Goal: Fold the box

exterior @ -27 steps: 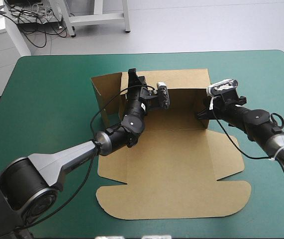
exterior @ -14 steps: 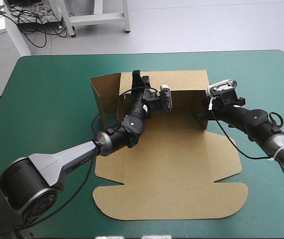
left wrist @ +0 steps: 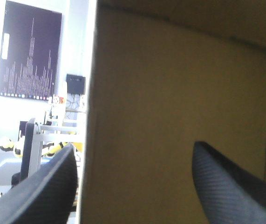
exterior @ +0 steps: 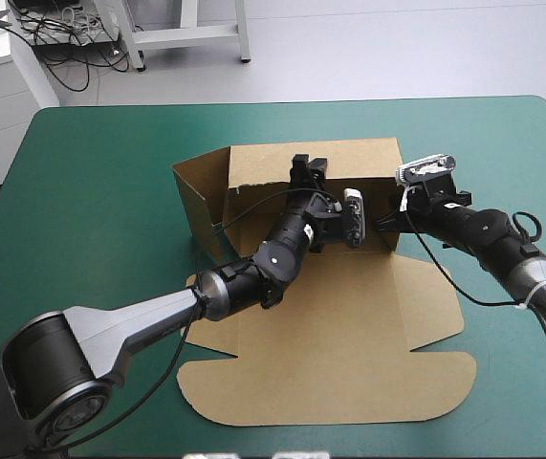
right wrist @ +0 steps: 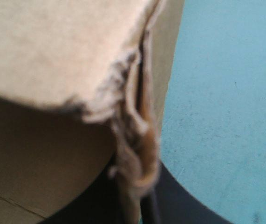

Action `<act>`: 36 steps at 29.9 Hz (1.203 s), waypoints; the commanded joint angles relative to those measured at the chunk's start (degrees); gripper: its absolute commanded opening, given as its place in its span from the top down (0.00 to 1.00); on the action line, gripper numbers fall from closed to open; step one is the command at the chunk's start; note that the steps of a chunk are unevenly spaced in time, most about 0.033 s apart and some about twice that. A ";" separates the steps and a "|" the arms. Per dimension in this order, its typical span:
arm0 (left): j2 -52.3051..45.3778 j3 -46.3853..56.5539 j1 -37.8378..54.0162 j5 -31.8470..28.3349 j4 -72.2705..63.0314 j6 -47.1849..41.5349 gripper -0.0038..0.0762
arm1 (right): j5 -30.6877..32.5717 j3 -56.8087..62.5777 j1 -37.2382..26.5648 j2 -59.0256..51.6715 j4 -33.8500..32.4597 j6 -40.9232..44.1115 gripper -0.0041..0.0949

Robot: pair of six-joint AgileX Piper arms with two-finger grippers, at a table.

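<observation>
Brown box [exterior: 349, 325] sat mid-table, far walls up, lid flat near. Jaws of the left gripper [exterior: 309, 164] were spread, one each side of the far wall, still moving and not holding it. The right gripper [exterior: 385, 222] pinched the right wall upright.

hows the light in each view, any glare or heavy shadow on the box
High view: even light, no glare on the box, soft shadow inside its raised walls. Left wrist view: the wall at the open left gripper is shaded, all bright past its edge. Right wrist view: board pale above, dark below where the right gripper pinches its edge; teal-green cover evenly lit.
</observation>
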 commanded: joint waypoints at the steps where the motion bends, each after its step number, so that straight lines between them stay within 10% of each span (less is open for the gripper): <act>1: -6.11 -1.48 -3.30 2.99 4.51 -2.83 0.33 | 0.86 -1.51 0.26 -2.16 -0.41 0.57 0.96; 8: -14.39 -1.48 -9.25 12.72 4.16 -4.81 0.46 | 1.25 -1.51 0.26 -3.01 -5.19 6.04 0.96; 13: -20.23 -1.48 -8.87 18.56 1.22 -4.65 0.96 | 3.43 -1.51 0.26 -6.04 -15.80 17.48 0.96; 24: -31.73 -1.48 11.87 15.39 -16.19 -4.28 0.95 | 25.11 -7.80 0.26 -12.68 -41.26 45.33 0.96; 30: -36.04 -1.48 25.16 14.29 -36.71 2.27 0.95 | 40.58 -14.49 0.26 -12.98 -43.76 51.63 0.96; 36: -36.56 -1.48 38.12 13.45 -56.04 19.08 0.95 | 41.43 -16.83 0.26 -11.35 -43.93 53.37 0.96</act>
